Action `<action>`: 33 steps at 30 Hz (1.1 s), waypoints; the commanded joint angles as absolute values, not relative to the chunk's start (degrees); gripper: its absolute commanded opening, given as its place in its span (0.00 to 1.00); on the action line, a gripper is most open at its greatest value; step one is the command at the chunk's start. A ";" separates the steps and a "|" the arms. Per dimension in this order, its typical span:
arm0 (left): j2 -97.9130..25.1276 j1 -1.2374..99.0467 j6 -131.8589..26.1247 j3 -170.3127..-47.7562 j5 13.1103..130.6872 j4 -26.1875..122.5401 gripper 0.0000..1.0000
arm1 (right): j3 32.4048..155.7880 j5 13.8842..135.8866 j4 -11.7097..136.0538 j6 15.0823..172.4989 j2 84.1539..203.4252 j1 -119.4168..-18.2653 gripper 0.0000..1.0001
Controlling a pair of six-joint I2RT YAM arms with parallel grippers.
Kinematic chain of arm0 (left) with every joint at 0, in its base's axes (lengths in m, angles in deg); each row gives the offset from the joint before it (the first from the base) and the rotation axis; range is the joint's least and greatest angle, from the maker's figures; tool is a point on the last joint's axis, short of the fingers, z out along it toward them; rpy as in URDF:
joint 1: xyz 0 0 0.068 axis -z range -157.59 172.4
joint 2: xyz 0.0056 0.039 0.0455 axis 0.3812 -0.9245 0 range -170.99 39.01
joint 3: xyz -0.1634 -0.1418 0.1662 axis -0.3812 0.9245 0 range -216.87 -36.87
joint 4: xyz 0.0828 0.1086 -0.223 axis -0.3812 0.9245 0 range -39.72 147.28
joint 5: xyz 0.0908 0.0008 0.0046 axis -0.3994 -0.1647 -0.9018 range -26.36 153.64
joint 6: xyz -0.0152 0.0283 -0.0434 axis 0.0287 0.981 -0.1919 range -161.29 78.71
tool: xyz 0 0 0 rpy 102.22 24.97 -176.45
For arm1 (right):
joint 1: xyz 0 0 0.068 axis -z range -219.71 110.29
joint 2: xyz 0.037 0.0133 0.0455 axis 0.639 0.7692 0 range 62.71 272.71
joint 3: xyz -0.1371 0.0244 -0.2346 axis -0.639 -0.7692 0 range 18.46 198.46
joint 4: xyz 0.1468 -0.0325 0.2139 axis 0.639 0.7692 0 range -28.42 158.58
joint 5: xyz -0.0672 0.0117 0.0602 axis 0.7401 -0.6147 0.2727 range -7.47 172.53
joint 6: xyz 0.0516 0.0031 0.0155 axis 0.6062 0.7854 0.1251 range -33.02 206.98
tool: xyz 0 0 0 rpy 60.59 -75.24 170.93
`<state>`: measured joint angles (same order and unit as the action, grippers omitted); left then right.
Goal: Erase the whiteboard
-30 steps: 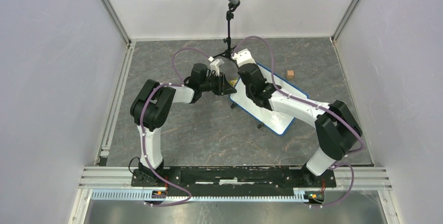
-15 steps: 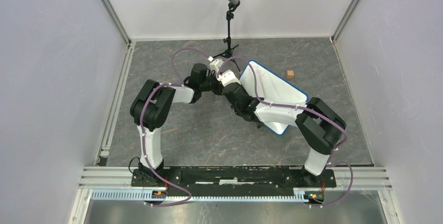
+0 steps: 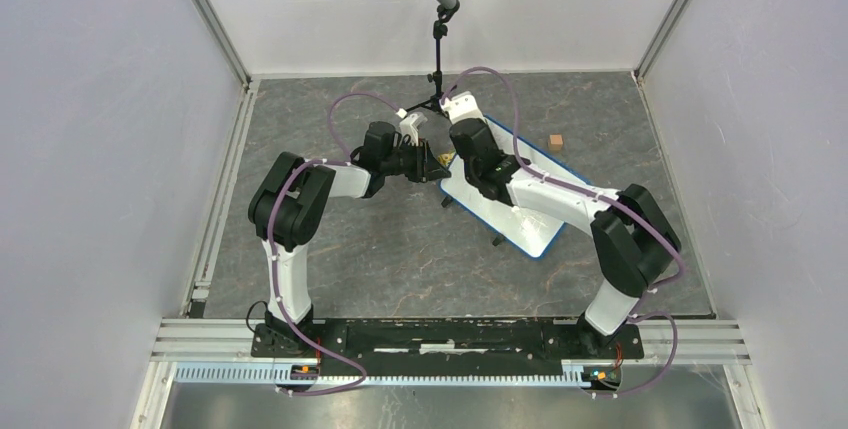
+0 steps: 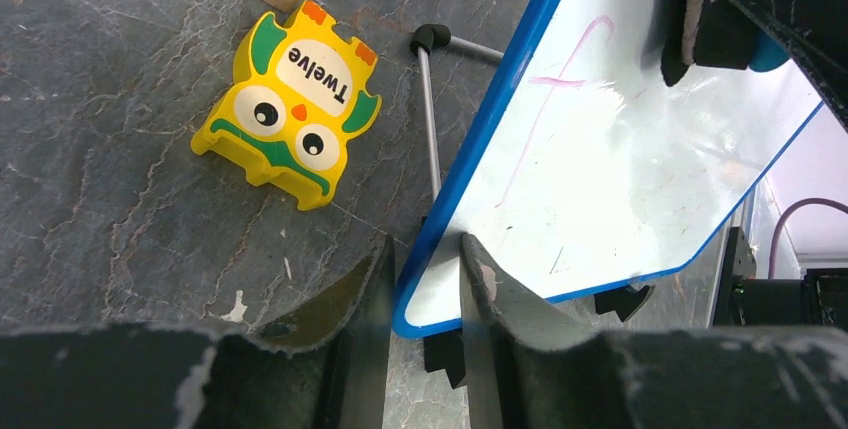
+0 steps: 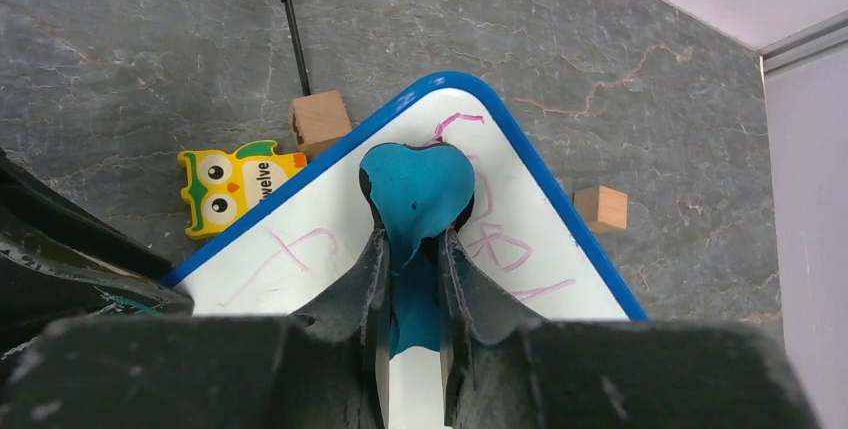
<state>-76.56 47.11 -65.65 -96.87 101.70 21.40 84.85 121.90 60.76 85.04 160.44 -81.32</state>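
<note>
The whiteboard [image 3: 525,224] is white with a blue rim and lies right of centre, propped on small black feet. Pink scribbles show on its face in the right wrist view [image 5: 320,259]. My left gripper [image 3: 441,167] is shut on the board's left rim near a corner, one finger on each side of the blue edge [image 4: 425,249]. My right gripper [image 3: 470,137] is shut on a blue eraser [image 5: 418,189] and presses it on the board near the far corner. In the left wrist view the board [image 4: 620,179] fills the right half, with the eraser [image 4: 740,34] at the top.
A yellow owl piece marked "Twelve" [image 4: 290,109] lies on the grey floor just left of the board. Wooden cubes lie nearby [image 5: 320,119] [image 5: 600,207] [image 3: 556,141]. A microphone stand [image 3: 437,49] stands behind the grippers, its thin legs reaching toward the board.
My right gripper swept the eraser toward the left and near side of the board, then came back to the far corner. The left gripper kept its hold and stayed put.
</note>
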 commanded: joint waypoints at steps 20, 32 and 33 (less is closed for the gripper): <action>-76.36 46.59 -64.14 -98.04 98.87 23.03 0.32 | 84.30 115.55 63.14 97.36 168.00 -85.50 0.13; -76.33 46.63 -64.23 -97.95 98.92 22.87 0.32 | 90.68 123.96 64.43 87.44 163.00 -81.98 0.14; -76.39 46.58 -64.30 -97.99 99.10 22.93 0.32 | 90.52 124.31 64.46 87.47 162.95 -81.98 0.14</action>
<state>-76.56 46.85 -65.63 -97.00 99.62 23.69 87.72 119.48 64.04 90.37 164.75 -81.84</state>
